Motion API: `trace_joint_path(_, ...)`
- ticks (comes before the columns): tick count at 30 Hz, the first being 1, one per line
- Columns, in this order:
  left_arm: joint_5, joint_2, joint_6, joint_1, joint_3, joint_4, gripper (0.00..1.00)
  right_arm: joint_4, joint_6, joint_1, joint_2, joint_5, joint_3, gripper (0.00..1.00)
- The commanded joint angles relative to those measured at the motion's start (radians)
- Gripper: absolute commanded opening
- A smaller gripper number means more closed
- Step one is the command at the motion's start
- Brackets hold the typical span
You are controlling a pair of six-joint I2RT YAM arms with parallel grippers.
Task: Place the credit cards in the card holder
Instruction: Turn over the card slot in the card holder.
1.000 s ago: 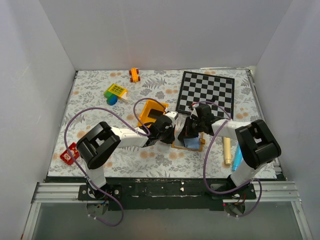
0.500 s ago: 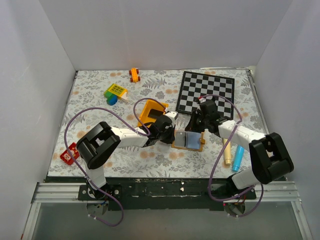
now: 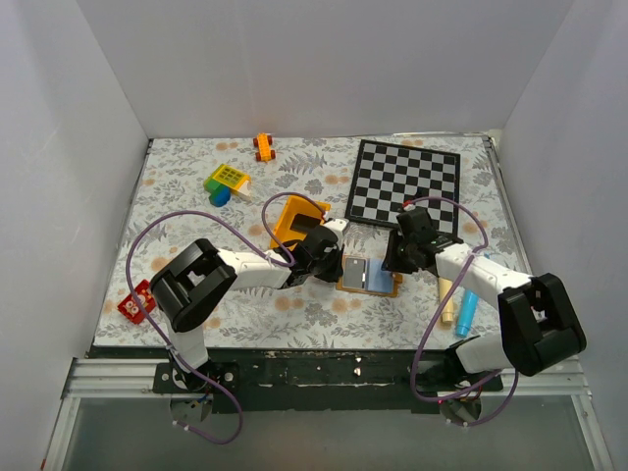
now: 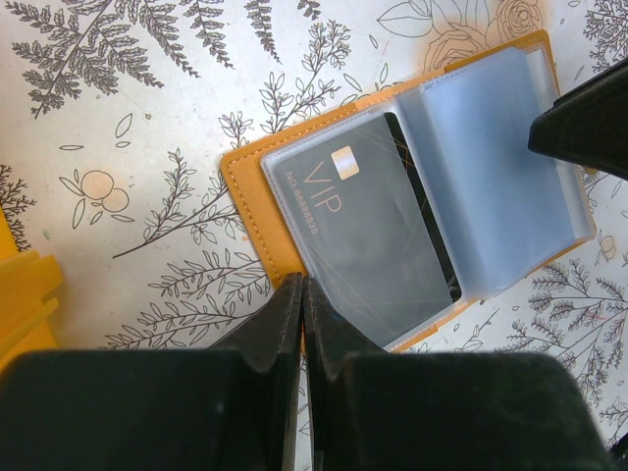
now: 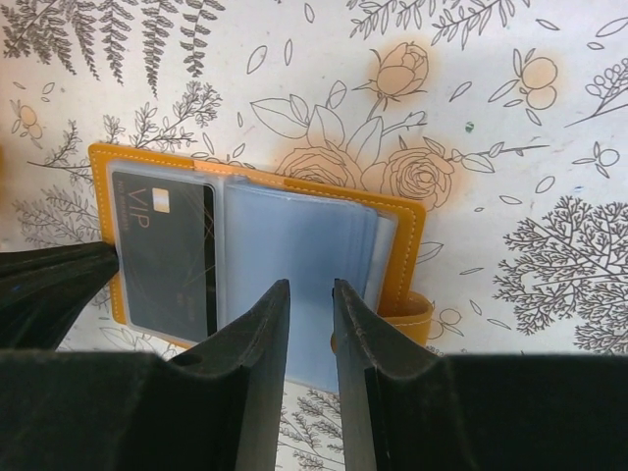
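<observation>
Right arm has swung back toward the right side since a second ago; its claw [image 5: 306,290] still hangs over the card holder [image 3: 369,277] and has gone from pressed together to slightly spread. Nothing sits between the two black wedge-shaped fingers [image 5: 257,329]; they hang over the right half of the holder.

Card holder lies folded open and flat on the floral-print counter [image 3: 196,206], just in front of the chequered board [image 3: 404,180] and beside the yellow plastic bin [image 3: 292,218]. Tan leather-like cover with stitched border and a small snap tab on the right edge. Inside are glossy, translucent blue-grey plastic sleeves, stacked like pages.

One credit card [image 4: 378,231], thin, matte black, rectangular, marked VIP with a small gold chip, sits inside the left sleeve, slightly skewed.

Left claw [image 4: 301,294] is pressed together, tips meeting at the tan border on the holder's left side. Cannot tell whether it pins the cover down or only touches it.
</observation>
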Motion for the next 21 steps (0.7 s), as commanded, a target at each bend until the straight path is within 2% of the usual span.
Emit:
trace_joint_path(1, 0.008, 0.031, 0.000, 0.000, 0.006, -0.022, 0.00, -0.019, -0.020, -0.001, -0.005, 0.029, 0.002, 0.33)
trace_joint_path(21, 0.008, 0.031, 0.001, 0.000, 0.005, -0.030, 0.00, 0.104, -0.046, -0.001, 0.126, -0.204, 0.024, 0.34)
